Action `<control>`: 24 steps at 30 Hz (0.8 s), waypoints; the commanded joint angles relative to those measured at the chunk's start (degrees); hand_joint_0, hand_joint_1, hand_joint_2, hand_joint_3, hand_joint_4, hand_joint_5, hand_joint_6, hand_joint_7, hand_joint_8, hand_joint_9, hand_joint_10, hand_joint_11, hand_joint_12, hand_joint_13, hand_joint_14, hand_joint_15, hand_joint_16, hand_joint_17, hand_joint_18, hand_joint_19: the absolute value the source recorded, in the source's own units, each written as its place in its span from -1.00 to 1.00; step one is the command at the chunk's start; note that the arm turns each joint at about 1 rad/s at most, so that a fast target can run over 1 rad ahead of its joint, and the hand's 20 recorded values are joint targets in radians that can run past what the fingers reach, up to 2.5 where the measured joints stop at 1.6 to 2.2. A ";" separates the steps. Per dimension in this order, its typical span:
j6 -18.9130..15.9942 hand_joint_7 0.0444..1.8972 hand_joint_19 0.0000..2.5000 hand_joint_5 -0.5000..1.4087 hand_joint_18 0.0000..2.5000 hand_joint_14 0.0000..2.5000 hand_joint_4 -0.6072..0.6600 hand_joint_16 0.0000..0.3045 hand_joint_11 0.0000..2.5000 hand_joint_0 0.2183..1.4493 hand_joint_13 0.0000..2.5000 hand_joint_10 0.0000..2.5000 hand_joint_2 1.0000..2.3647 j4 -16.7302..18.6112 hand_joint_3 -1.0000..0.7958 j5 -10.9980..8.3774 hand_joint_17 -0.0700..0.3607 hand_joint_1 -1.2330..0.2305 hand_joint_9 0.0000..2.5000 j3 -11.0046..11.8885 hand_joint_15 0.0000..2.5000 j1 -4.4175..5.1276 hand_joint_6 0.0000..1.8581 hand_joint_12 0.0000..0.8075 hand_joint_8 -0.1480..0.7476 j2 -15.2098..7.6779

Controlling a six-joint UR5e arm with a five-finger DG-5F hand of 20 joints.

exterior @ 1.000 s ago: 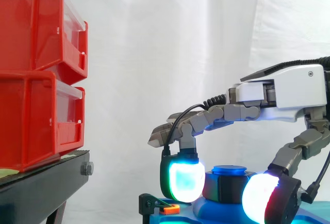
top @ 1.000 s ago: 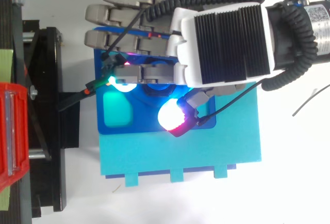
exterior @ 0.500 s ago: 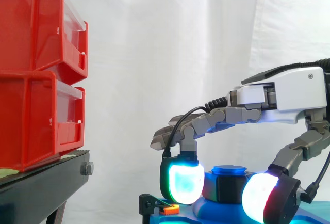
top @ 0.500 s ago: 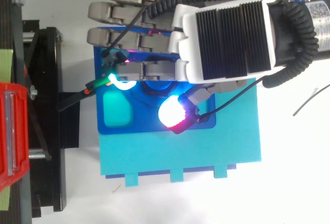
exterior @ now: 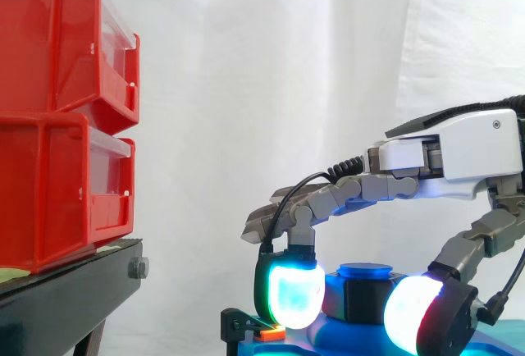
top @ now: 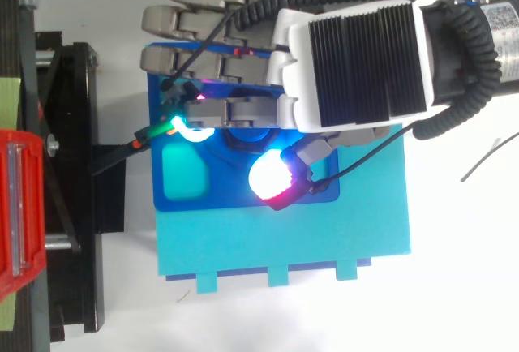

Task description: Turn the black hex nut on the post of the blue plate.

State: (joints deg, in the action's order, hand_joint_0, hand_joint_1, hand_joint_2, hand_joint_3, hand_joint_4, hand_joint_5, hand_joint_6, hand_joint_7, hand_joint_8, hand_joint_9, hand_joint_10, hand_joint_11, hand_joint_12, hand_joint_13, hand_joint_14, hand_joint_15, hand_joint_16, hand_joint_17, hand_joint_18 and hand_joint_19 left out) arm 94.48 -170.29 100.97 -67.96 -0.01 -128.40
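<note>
Pinching black hex nut (exterior: pixel 362 297), hand (exterior: pixel 456 156) mostly covers post (exterior: pixel 366 271) from above.

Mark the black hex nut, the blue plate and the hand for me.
black hex nut (exterior: pixel 359 298), side view, on its dark side face.
blue plate (top: pixel 231 195), top view, on a bare strip by its edge.
hand (exterior: pixel 455 157), side view, on its white housing.

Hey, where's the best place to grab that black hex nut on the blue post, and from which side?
Grip the black hex nut by two opposite side flats, coming from above: it sits upright around the post, whose cap covers its top. The hand pinches it so, a pad on each side.
</note>
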 commanded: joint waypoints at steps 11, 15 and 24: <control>-0.08 0.12 -1.00 -0.69 -1.00 -1.00 0.30 -0.62 -0.97 -0.65 -0.90 -1.00 -1.00 0.40 -0.44 0.02 -0.07 -0.27 -0.83 0.02 -0.98 0.28 -0.36 -0.08 -0.12 -0.01; -0.08 0.14 -0.99 -0.68 -1.00 -1.00 0.37 -0.59 -0.96 -0.72 -0.90 -1.00 -1.00 0.40 -0.44 0.02 -0.03 -0.15 -0.83 0.02 -0.97 0.28 -0.39 -0.02 -0.08 0.08; -0.08 0.14 -0.98 -0.67 -1.00 -1.00 0.39 -0.59 -0.97 -0.72 -0.90 -1.00 -1.00 0.40 -0.44 0.02 -0.02 0.17 -0.82 0.02 -0.97 0.28 -0.46 -0.01 -0.05 -0.01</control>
State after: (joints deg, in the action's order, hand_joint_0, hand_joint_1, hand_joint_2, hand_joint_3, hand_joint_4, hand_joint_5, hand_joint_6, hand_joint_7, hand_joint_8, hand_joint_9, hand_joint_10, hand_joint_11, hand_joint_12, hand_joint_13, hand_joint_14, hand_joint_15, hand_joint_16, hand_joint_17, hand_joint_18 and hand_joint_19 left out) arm 94.39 -169.89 100.99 -67.94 0.26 -128.40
